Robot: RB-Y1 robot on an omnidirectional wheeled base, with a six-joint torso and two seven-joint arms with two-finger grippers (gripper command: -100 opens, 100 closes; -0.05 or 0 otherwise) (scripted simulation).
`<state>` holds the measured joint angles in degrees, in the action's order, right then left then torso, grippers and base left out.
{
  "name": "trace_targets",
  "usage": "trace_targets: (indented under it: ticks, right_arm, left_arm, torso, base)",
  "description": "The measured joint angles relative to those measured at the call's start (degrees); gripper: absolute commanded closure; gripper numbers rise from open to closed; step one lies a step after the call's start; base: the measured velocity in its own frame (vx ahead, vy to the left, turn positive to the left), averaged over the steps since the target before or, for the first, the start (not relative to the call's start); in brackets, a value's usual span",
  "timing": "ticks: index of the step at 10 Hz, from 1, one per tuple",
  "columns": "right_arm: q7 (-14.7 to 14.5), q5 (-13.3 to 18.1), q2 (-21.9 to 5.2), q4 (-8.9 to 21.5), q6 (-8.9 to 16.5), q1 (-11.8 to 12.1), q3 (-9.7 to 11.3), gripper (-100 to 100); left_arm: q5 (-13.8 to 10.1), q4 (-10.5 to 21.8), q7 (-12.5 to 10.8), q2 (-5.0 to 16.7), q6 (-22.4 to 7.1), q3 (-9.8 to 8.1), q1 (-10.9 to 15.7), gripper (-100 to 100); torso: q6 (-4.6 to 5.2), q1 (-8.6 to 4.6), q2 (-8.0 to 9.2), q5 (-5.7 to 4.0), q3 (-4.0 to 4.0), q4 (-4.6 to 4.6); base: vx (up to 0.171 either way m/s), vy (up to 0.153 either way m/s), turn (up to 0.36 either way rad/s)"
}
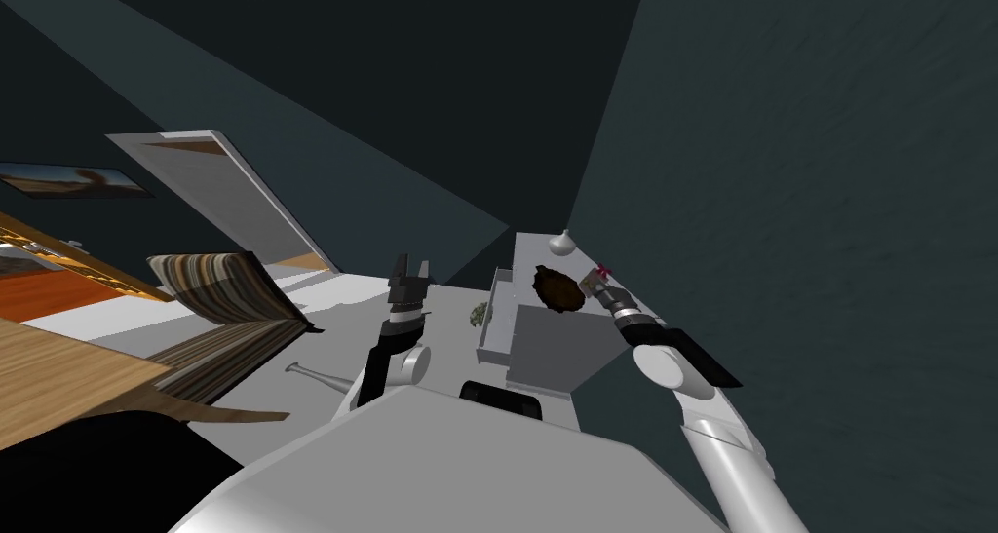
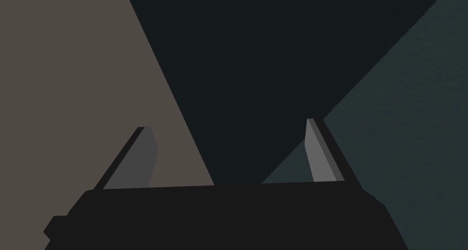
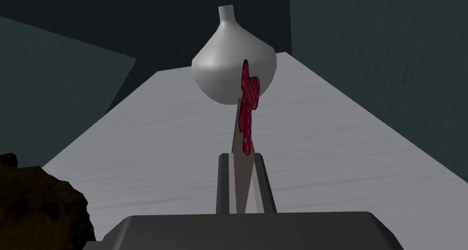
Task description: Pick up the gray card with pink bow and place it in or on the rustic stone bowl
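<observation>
My right gripper [image 3: 241,162] is shut on the thin gray card [image 3: 238,137], held edge-on above the grey cabinet top [image 3: 320,142]; its dark pink bow [image 3: 248,105] sticks up past the fingertips. In the head view the card with the bow [image 1: 597,275] sits at the gripper's tip, just right of the dark brown rough bowl [image 1: 557,288]. That bowl [image 3: 36,206] lies beside my right hand on the same top. My left gripper [image 1: 410,269] is raised over the floor, left of the cabinet, and stands open [image 2: 228,153] with nothing between its fingers.
A pale grey round vase [image 3: 233,64] with a narrow neck stands at the far end of the top, straight beyond the card. The cabinet's drawer [image 1: 497,327] is pulled out. A small greenish object [image 1: 479,313] lies near it. A striped couch [image 1: 224,303] is at left.
</observation>
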<state>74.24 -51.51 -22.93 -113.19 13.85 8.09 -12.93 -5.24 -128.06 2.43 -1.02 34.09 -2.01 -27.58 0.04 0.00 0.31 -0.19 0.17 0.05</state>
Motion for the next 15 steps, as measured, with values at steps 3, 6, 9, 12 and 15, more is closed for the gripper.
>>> trace_targets:
  ticks: [3, 6, 9, 12, 15]
  right_arm:
    - [3.2, -2.0, -1.1, -0.2, 0.3, 0.2, -1.7, 100]
    - [6.7, -4.2, -2.3, -1.0, 0.8, 0.9, -3.6, 100]
    - [9.9, -6.5, -3.6, -2.7, 1.4, 2.1, -5.2, 100]
    - [12.1, -6.9, -4.7, -5.7, 4.3, 2.6, -7.0, 100]
    - [12.9, -6.7, -6.0, -8.9, 7.1, 3.4, -8.1, 100]
  left_arm:
    - [0.0, 0.0, 0.0, 0.0, 0.0, 0.0, 0.0, 0]
    - [0.0, 0.0, 0.0, 0.0, 0.0, 0.0, 0.0, 0]
    - [0.0, 0.0, 0.0, 0.0, 0.0, 0.0, 0.0, 0]
    - [0.0, 0.0, 0.0, 0.0, 0.0, 0.0, 0.0, 0]
    - [0.0, 0.0, 0.0, 0.0, 0.0, 0.0, 0.0, 0]
  torso:
    - [0.05, 0.1, 0.05, 0.05, 0.05, 0.04]
    - [0.07, 0.21, 0.06, 0.1, 0.06, 0.05]
    - [0.07, 0.28, -0.15, 0.15, -0.06, 0.01]
    - [-0.04, 0.47, -0.53, 0.23, -0.27, -0.07]
    - [-0.18, 0.55, -0.66, 0.27, -0.37, -0.12]
  base:
    - [-0.085, 0.064, -0.007]
    - [-0.077, 0.079, -0.017]
    - [-0.012, 0.094, -0.05]
    - [0.061, 0.11, -0.07]
    - [0.074, 0.1, -0.068]
